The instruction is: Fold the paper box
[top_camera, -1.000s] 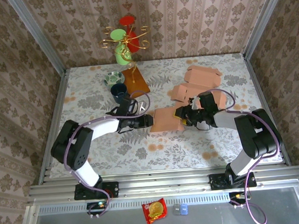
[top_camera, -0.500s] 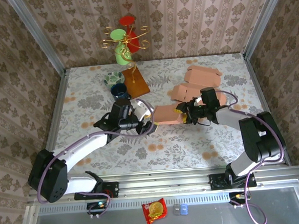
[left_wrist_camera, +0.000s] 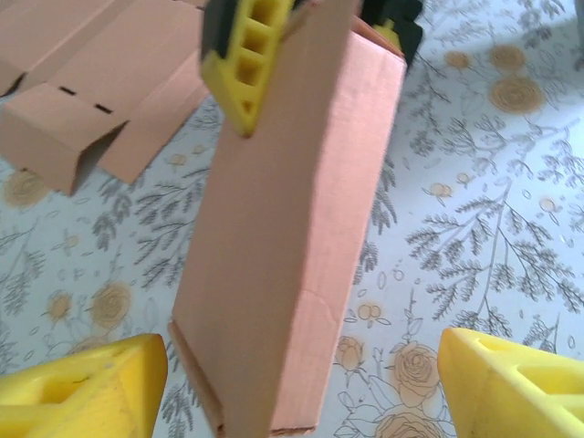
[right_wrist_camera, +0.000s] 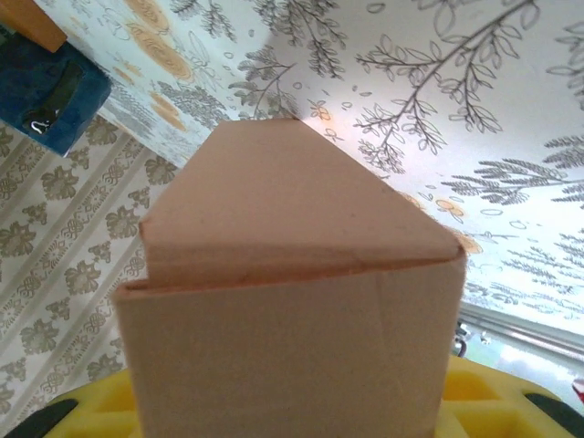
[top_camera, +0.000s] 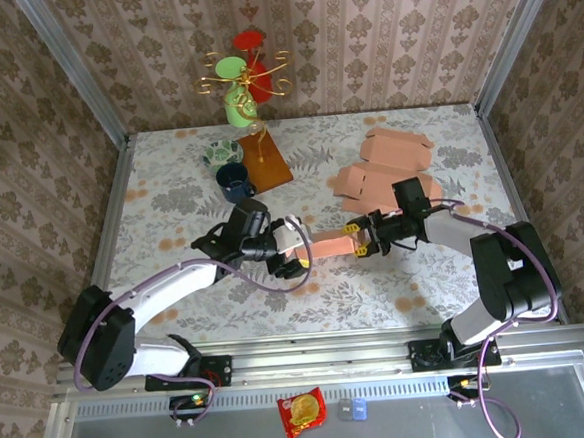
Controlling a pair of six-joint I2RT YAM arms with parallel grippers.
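Note:
The paper box (top_camera: 329, 244), a pink-brown carton folded into a closed sleeve, is held off the table between the two arms. My right gripper (top_camera: 364, 240) is shut on its right end; the box (right_wrist_camera: 292, 274) fills that wrist view, with yellow fingers (right_wrist_camera: 511, 401) below it. My left gripper (top_camera: 288, 251) stands open at the box's left end. In the left wrist view the box (left_wrist_camera: 292, 228) hangs between the wide-apart yellow fingertips (left_wrist_camera: 82, 388), touching neither. The right gripper's yellow finger (left_wrist_camera: 242, 64) clamps its far end.
Flat unfolded cartons (top_camera: 384, 167) lie behind the right arm. At the back left stand a gold mug tree (top_camera: 245, 77), a brown board (top_camera: 266, 166), a dark blue mug (top_camera: 233, 180) and a patterned cup (top_camera: 222, 152). A snack packet (top_camera: 302, 412) lies below the table edge.
The left gripper has opened and let go of the box's left end. The right gripper has turned the box on edge and brought it slightly nearer.

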